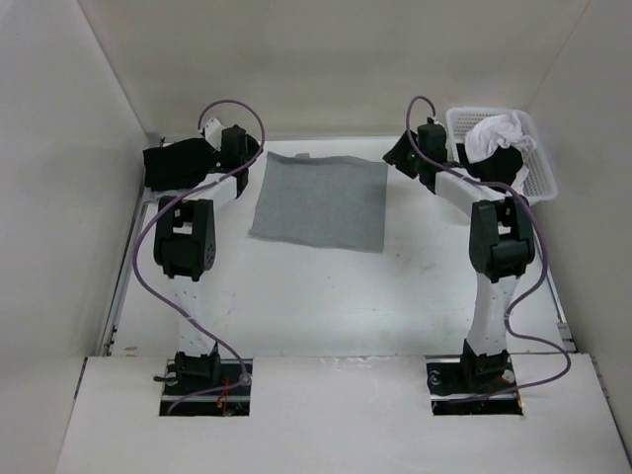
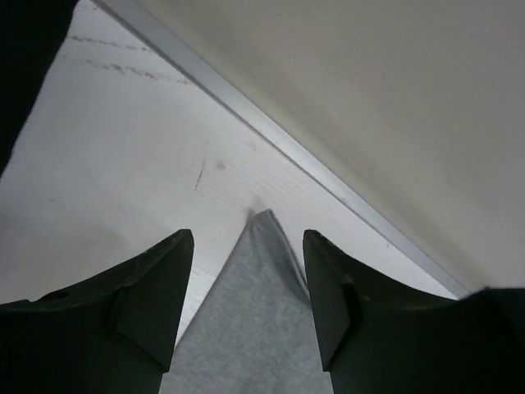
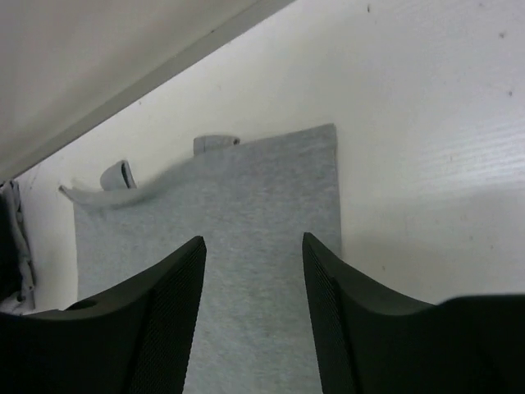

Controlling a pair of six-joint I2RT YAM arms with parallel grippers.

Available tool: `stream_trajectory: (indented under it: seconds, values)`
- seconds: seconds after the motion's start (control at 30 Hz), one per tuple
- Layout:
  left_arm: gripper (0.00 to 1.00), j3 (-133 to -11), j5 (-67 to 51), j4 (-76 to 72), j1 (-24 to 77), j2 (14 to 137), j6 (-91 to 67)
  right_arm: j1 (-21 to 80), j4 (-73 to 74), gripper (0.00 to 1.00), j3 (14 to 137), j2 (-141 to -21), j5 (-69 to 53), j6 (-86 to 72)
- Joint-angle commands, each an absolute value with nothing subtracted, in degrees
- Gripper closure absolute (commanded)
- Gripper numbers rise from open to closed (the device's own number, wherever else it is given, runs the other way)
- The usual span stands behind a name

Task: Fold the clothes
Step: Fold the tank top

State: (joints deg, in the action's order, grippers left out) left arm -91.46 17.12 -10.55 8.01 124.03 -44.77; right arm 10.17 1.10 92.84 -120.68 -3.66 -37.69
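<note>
Near the far edge of the white table [image 1: 326, 296], midway between its corners, a plain mid-grey garment of thin fabric [image 1: 321, 202] lies flat as a neat rectangle. The left gripper [image 2: 246, 246] and right gripper [image 3: 253, 246] hover over its far corners, both spread open and empty. A low retreat could snag the fabric and undo the fold.
</note>
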Motion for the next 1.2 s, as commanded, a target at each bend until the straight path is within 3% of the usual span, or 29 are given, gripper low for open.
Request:
stream_trajectory:
  seconds: [0.0,0.07,0.1,0.2,0.23,0.3,0.43,0.57,0.87,1.17]
  values:
    - [0.45,-80.5,16.3,-18.7,10.3,109.5,-43.5,12.3,-6.3,0.43,84.9,-109.3,-2.4,-37.9]
    - [0.46,-69.5,17.6,-22.7,12.7,102.6,-44.1,14.3,-9.3,0.44,74.8,-102.3,-0.2,-38.3]
    - [0.46,-64.0,18.6,-24.0,14.0,99.4,-44.6,15.1,-10.4,0.5,70.6,-99.8,0.5,-38.5]
    - [0.46,-50.6,21.5,-25.5,16.7,91.5,-46.8,18.7,-14.0,0.96,56.0,-91.5,1.8,-40.6]
    - [0.46,-47.2,21.7,-25.2,17.3,89.3,-46.8,19.6,-14.5,1.0,51.8,-89.5,1.9,-41.4]
    - [0.46,-41.2,22.1,-24.8,17.4,85.4,-46.4,21.1,-16.3,0.97,44.5,-86.1,2.7,-42.5]
    - [0.46,-34.9,19.7,-22.0,15.6,81.7,-47.3,21.8,-18.8,0.6,37.0,-83.8,2.2,-44.1]
    - [0.44,-33.5,15.5,-20.7,12.6,83.6,-48.9,20.8,-19.9,0.5,35.4,-85.6,0.5,-45.4]
    - [0.46,-33.9,7.9,-23.3,10.6,91.2,-52.7,20.5,-21.4,0.5,34.0,-89.6,-2.1,-49.7]
    - [0.76,-34.7,8.1,-23.6,10.5,93.7,-54.8,20.8,-22.6,0.55,33.4,-91.1,-2.5,-52.3]
